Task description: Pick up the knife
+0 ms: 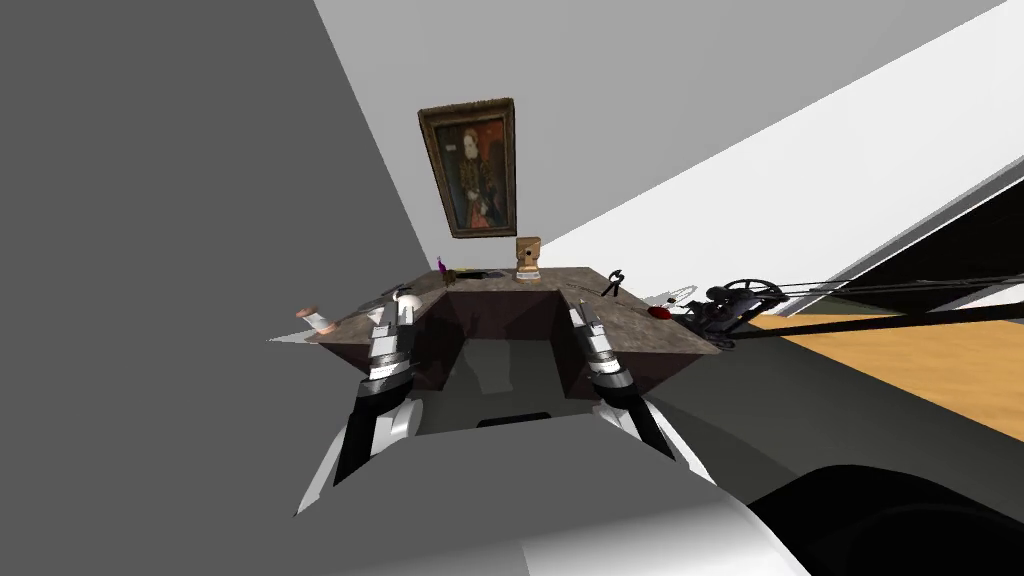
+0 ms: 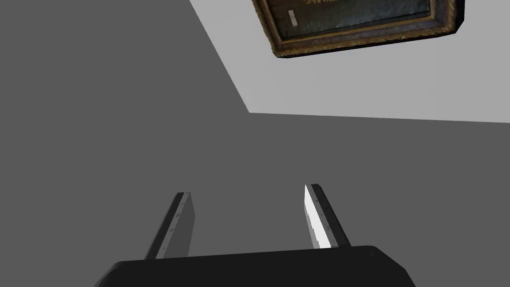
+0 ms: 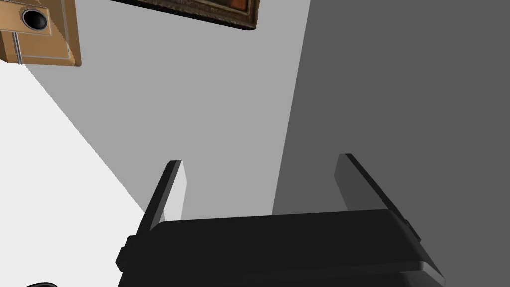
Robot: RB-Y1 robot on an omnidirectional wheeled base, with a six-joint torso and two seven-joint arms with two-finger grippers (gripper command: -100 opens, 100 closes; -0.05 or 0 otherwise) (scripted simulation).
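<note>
In the head view a U-shaped bench (image 1: 640,335) with a mottled brown top wraps a recess in front of me, and a tan box (image 1: 528,260) with a round hole stands at its back edge; what I take for the knife (image 1: 378,297) is a thin grey sliver on the wing left of the box and nearer me, too small to be sure of; the left pincer (image 1: 392,312) hovers just beside it on the near side, not touching, with a small white rounded thing (image 1: 406,298) close by; further left of the box, at the bench's outer corner, lies a pink-and-white thing (image 1: 316,319); a small purple thing (image 1: 440,264) sits just left of the box; right of the box lie a black hinged tool (image 1: 612,283) and a red thing (image 1: 658,312), with the right pincer (image 1: 583,315) near them and well apart from the knife; a black wheeled machine (image 1: 730,303) stands past the bench's right end; above the box hangs a gilt-framed portrait (image 1: 468,168) on a light grey wall, with a tan wood floor (image 1: 900,370) and a black area (image 1: 960,250) far to the right; in the left wrist view the fingers (image 2: 174,224) stand spread, released, holding nothing; in the right wrist view the fingers (image 3: 356,189) are likewise spread and empty, and the tan box (image 3: 40,30) shows well beyond them.
</note>
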